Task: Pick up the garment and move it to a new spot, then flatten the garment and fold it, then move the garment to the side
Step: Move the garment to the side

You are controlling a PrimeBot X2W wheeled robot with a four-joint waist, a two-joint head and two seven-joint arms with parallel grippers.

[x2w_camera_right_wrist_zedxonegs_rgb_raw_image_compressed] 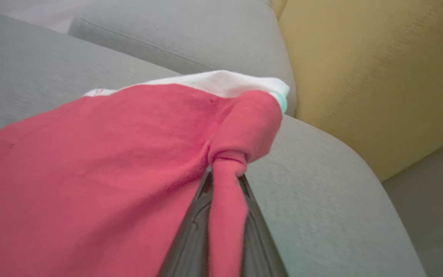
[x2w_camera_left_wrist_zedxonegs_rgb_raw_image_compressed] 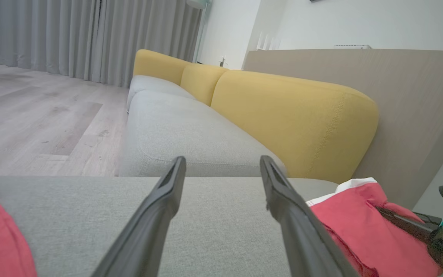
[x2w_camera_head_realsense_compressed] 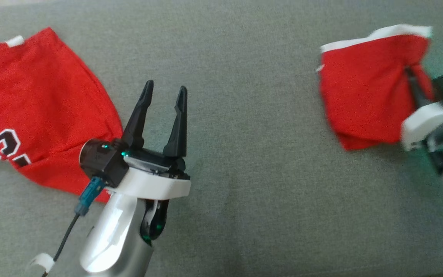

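1. Low in the head view, left of centre, the left hand [x2w_camera_head_realsense_compressed: 166, 86] is held wide open and empty over the grey fabric sofa seat [x2w_camera_head_realsense_compressed: 244, 115].
2. At the right edge, a fold of the red cloth garment with white trim [x2w_camera_head_realsense_compressed: 363, 84] is pinched in the closed right hand [x2w_camera_right_wrist_zedxonegs_rgb_raw_image_compressed: 225, 181].
3. The step of moving the folded garment to the side is judged in hand. Next, a bare patch of seat must be reached and the garment released flat.
4. At the upper left, a red lettered garment [x2w_camera_head_realsense_compressed: 33, 107] is seen lying.

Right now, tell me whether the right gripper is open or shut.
Shut: the right gripper pinches a bunched fold of the red garment.
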